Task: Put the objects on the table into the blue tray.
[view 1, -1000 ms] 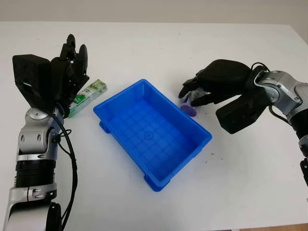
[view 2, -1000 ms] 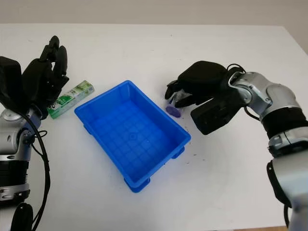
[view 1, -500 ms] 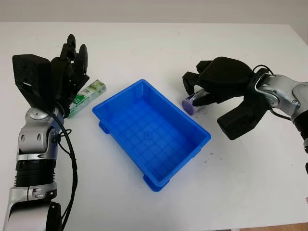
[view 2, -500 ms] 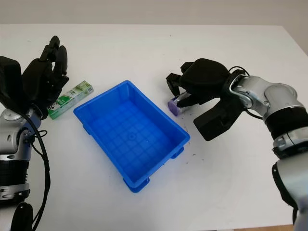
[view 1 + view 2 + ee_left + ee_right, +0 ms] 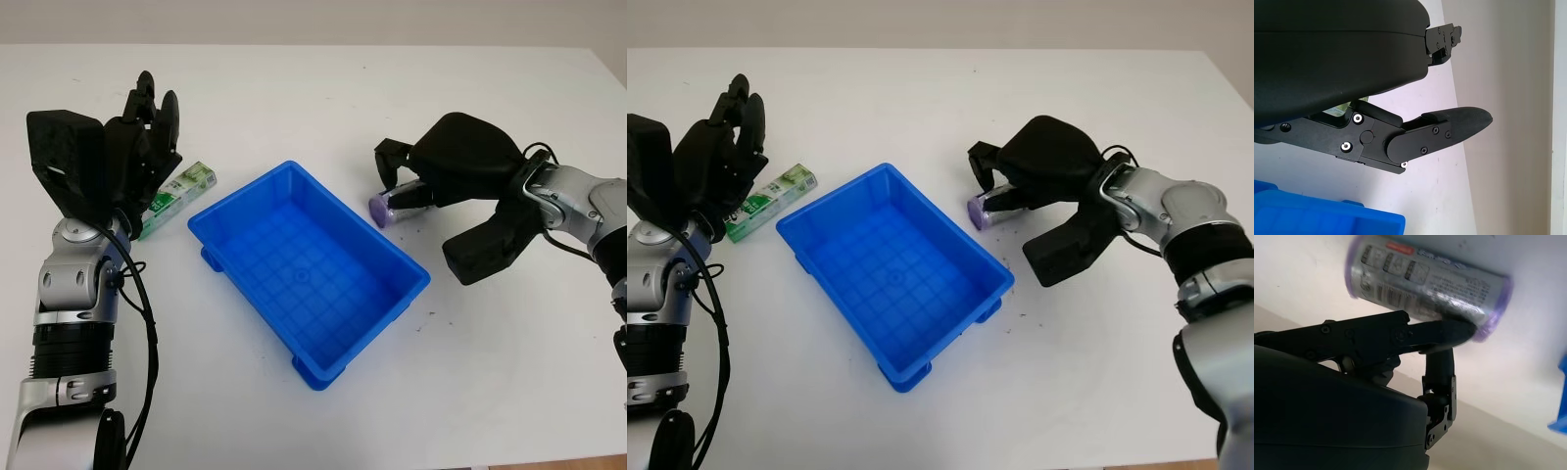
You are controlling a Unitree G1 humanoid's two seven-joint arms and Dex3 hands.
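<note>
One purple-capped cylindrical can (image 5: 391, 205), small print unreadable, lying under right hand (image 5: 431, 171) beside ribbed plastic blue tray (image 5: 392, 257); left hand (image 5: 132, 157) open

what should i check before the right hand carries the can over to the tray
1. Right hand shut on the purple can: no.
2. Can clear of the table: cannot tell.
3. Blue tray upright, open side up: ok.
4. Tray floor free for a drop: ok.
5. Left hand open, raised by the green box, off the path: ok.
6. Grip firm enough for the carry: cannot tell.
</note>
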